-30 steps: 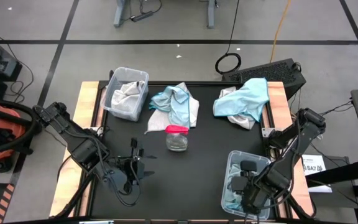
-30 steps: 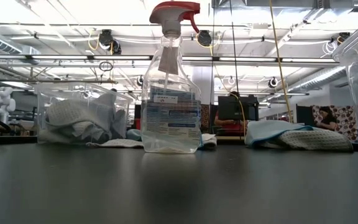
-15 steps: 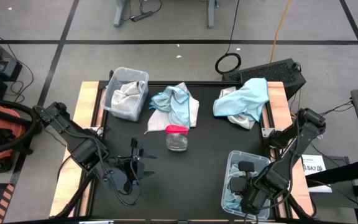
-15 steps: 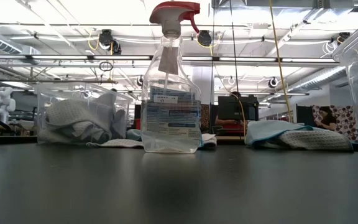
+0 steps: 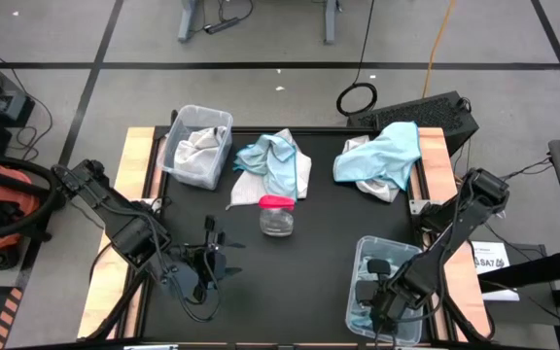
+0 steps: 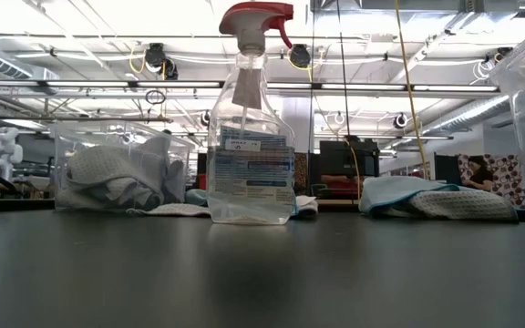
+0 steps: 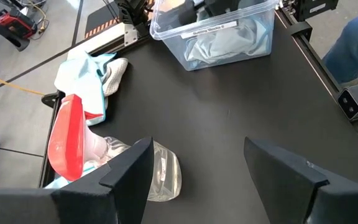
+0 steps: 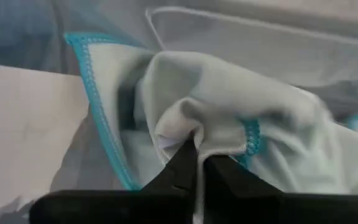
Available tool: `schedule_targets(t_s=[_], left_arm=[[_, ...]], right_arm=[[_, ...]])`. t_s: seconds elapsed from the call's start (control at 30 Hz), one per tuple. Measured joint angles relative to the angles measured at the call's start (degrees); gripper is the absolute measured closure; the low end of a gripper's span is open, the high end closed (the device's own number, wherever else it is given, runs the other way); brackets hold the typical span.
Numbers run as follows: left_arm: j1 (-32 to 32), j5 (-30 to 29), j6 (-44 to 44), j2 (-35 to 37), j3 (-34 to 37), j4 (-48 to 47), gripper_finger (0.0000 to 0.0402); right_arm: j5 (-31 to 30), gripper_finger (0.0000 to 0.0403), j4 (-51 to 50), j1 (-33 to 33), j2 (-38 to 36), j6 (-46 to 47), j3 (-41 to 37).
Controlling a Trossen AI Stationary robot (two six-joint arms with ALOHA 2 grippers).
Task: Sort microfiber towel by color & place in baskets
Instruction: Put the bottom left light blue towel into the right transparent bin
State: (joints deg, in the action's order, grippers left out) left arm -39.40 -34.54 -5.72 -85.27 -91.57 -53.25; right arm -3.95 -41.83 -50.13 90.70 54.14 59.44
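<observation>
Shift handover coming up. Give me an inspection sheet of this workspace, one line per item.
Surface: black table top with wooden side strips.
Job's things: far basket holds pale towels; near basket holds a light blue towel. Two mixed towel piles lie loose: middle pile, right pile.
Clutter: spray bottle with a red trigger top, standing mid-table.
Grippers: left gripper above bare table, jaws open, empty. Right gripper inside the near basket, jaws shut on a fold of the light blue towel.
Cables: yellow cord and a coiled black cable on the floor.
Surroundings: a person's leg in jeans beside the table.
</observation>
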Motion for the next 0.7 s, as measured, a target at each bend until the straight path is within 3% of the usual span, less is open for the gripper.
schedule_targets(t_s=[0.33,0.7], left_arm=[[0.00,-0.24,0.02,0.00,0.00,0.00,0.0146],[0.00,-0.45,0.07,0.00,0.00,0.00,0.0146]], right_arm=[[0.58,0.0378,2.85,0.17,0.06,1.00,-3.65],[0.95,0.0305,-5.95,0.24,0.06,-0.03,4.69]])
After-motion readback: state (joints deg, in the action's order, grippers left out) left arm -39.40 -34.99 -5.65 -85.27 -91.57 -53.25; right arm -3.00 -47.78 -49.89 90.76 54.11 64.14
